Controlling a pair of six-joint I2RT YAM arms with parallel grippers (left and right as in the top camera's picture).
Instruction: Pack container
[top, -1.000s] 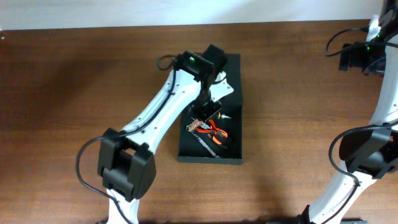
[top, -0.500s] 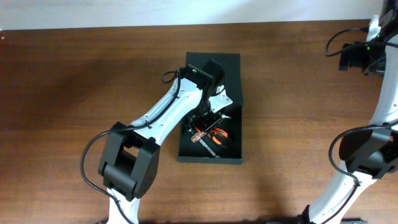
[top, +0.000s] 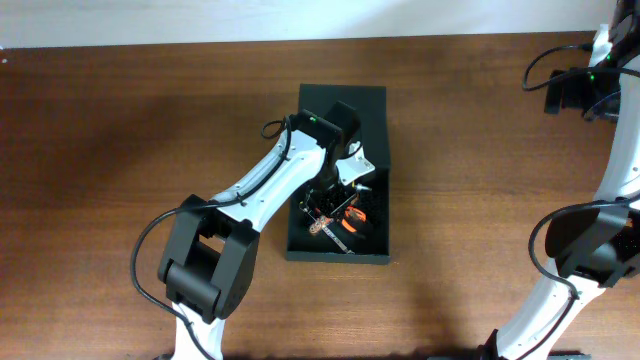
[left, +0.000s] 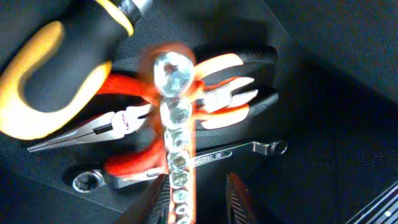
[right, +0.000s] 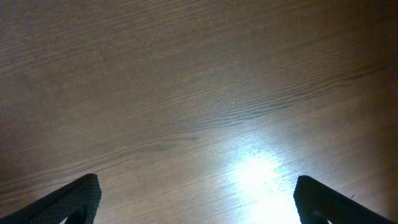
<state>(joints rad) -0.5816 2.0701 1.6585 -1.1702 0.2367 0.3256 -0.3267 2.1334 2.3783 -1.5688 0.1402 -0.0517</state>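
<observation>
While the left pincer (left: 199, 198) is lowered into the container (top: 368, 108), which stands on the surface (top: 120, 150) at the centre of the overhead view, a socket rail (left: 176, 149) is seen running between its two fingers at the bottom edge of the left wrist view. The jaws stand partly apart. Whether the pads touch the rail cannot be told, since the rail is blurred.

The step in hand is judged to be the setting-down of this rail on the tools already packed. These are the orange-handled pliers (left: 115, 122) across the middle of the frame, a combination wrench (left: 242, 149) below them, and a yellow-and-black screwdriver handle (left: 56, 87) at the upper left.

For a clean release, the rail is best let go low over the pile, so that it is laid rather than dropped and no socket is shaken loose. The jaws are best spread fully before any lift. A straight upward withdrawal is advised, so that neither finger catches the rail or a plier handle. The dark wall at the right of the frame is to be kept clear.

The right pincer (right: 196, 186) is held wide open over bare wood at the far right of the overhead view. It holds nothing and is not needed here.
</observation>
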